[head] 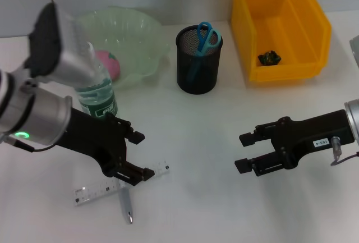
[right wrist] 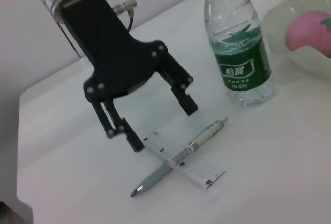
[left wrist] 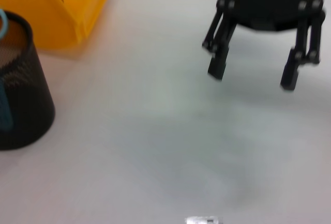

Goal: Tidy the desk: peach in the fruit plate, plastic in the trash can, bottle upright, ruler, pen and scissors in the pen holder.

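Because the ruler (head: 120, 183) and the pen (head: 127, 202) lie crossed on the desk (head: 196, 136), the ruler on top of the pen, the left claw (head: 138, 156) hangs just above them with its fingers spread wide, one tip close over the ruler's end. That looks like an approach for a pick, though it grips nothing yet. In my judgement the crossing matters: lifting the ruler first should be the cleaner way, since the pen is pinned under it (a flat, thin ruler will be hard to pinch off the desk all the same).

The rest seems settled. The peach (head: 107, 63) sits in the fruit plate (head: 140, 35), the bottle (head: 98, 98) stands upright beside the plate with its cap on, the scissors (head: 205, 36) stand handles-up in the pen holder (head: 197, 60), and a dark crumpled scrap (head: 270, 58), probably the plastic, lies in the trash can (head: 280, 24).

The right claw (head: 244, 152) waits well apart on the right side of the desk, fingers spread and holding nothing, so the left arm has room.
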